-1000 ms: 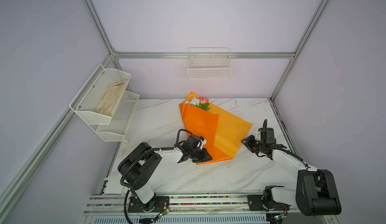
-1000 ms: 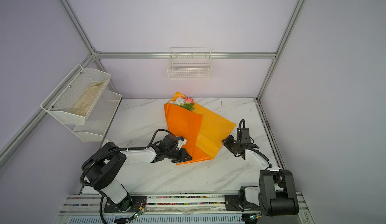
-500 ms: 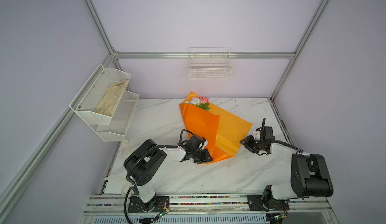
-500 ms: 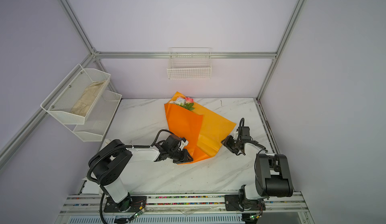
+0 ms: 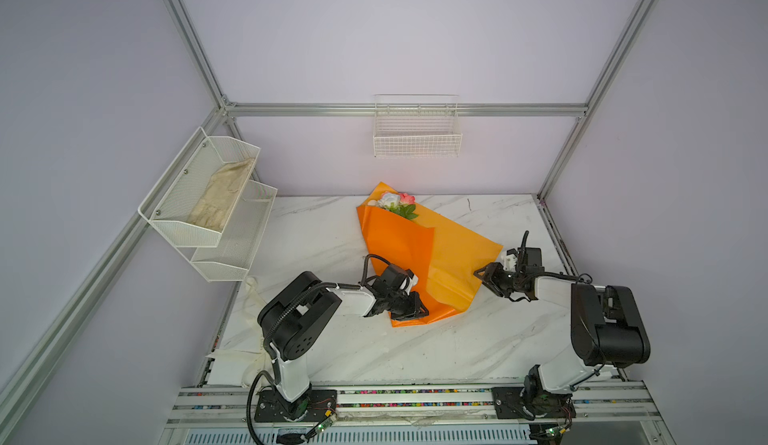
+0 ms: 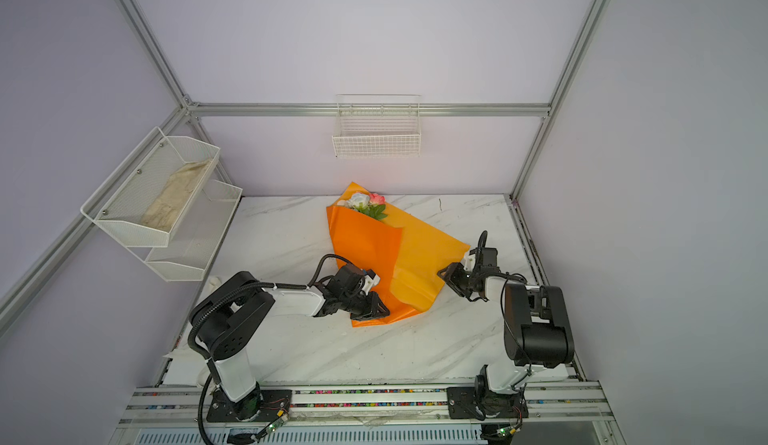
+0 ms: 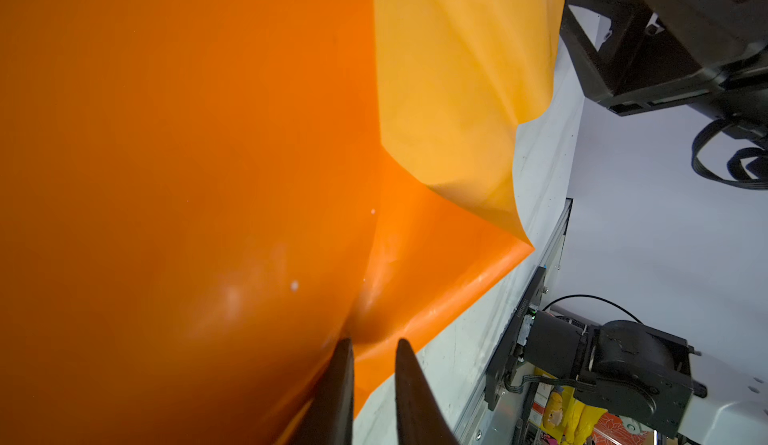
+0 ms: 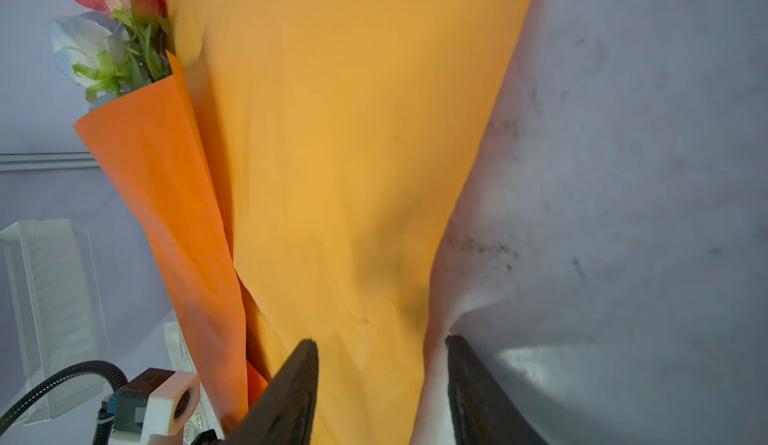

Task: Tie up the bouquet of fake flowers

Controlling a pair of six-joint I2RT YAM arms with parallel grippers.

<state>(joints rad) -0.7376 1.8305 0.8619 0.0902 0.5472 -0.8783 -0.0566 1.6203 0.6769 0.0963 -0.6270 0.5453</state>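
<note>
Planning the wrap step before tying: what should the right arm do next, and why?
Probably close the right gripper on the loose flap of the wrapping paper: its jaws stand open astride the flap's edge, while the left gripper pinches the paper at the base of the bouquet.

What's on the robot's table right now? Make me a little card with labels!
Table: white marble top
Bouquet: roses peeking out of the orange wrapping paper, lying on the table
Left pincer: shut on the paper's lower end
Right pincer: open, astride the paper's loose edge, not gripping
Side shelf: holds a beige cloth
Tie: none seen around the paper
</note>
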